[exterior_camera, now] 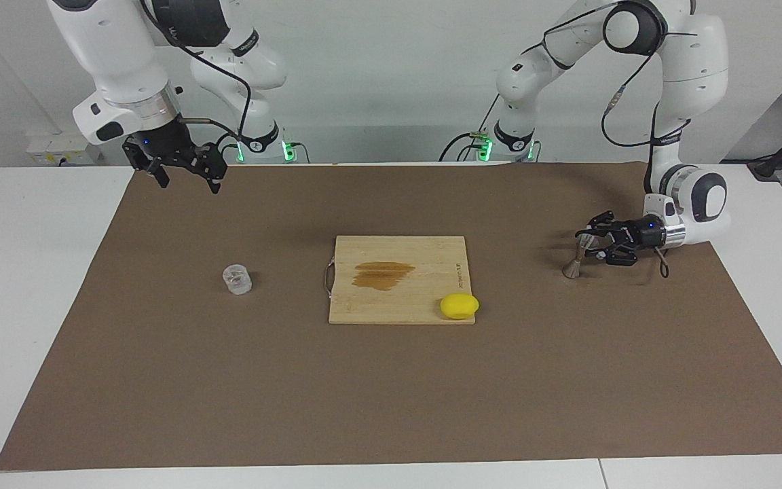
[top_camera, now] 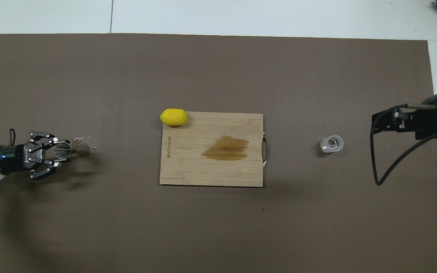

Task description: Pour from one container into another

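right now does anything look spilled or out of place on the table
A brown, spill-like stain marks the middle of the cutting board. A lemon sits half off the board's corner. The left gripper is shut on the jigger.
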Available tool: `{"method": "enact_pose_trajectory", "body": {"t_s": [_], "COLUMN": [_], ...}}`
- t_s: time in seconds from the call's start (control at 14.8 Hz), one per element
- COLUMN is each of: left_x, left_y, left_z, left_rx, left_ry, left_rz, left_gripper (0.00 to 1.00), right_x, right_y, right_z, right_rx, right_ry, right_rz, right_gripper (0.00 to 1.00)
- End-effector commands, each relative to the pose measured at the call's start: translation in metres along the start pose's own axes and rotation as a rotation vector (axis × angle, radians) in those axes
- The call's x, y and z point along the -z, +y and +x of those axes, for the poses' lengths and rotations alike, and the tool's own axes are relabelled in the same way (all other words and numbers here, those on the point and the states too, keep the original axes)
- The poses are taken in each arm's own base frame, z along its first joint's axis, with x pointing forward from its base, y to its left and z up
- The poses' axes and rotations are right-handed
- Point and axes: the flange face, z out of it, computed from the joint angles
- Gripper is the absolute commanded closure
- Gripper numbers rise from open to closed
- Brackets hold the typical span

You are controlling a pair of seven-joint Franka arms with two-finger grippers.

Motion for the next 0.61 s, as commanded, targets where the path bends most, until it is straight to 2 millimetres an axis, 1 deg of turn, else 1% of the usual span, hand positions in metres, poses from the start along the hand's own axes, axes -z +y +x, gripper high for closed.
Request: {"method": "enact_pose_trajectory", "body": {"t_s": [0.0, 0.07, 0.27, 0.34, 0.54], "left_x": [-0.001, 0.000, -0.004, -0.010, -0.040], "left_y": [-0.004, -0.004, -0.006, -0.008, -0.015], "left_z": [0.006, 0.006, 0.008, 0.008, 0.013], "left_rx": [0.029, 0.035, 0.102, 0.114, 0.112], "left_ry": [0.015, 0.014, 0.018, 0.020, 0.040], "left_rz": [0.004, 0.006, -0.002, -0.009, -0.038], "left_gripper": [0.60, 0.70, 0.71, 0.71, 0.71], "right_x": [0.002, 0.002, 0.002, 0.002, 0.002], "right_y": [0.001, 0.001, 0.000, 0.001, 0.001], "right_z": [-0.002, -0.002, -0.002, -0.002, -0.002], "right_rx": [-0.009, -0.009, -0.007, -0.009, -0.009], "right_ry": [-0.010, -0.010, -0.010, -0.010, -0.010], "right_rz": [0.016, 0.016, 0.016, 0.016, 0.016], "right_gripper": [0.00, 0.00, 0.00, 0.00, 0.00]}}
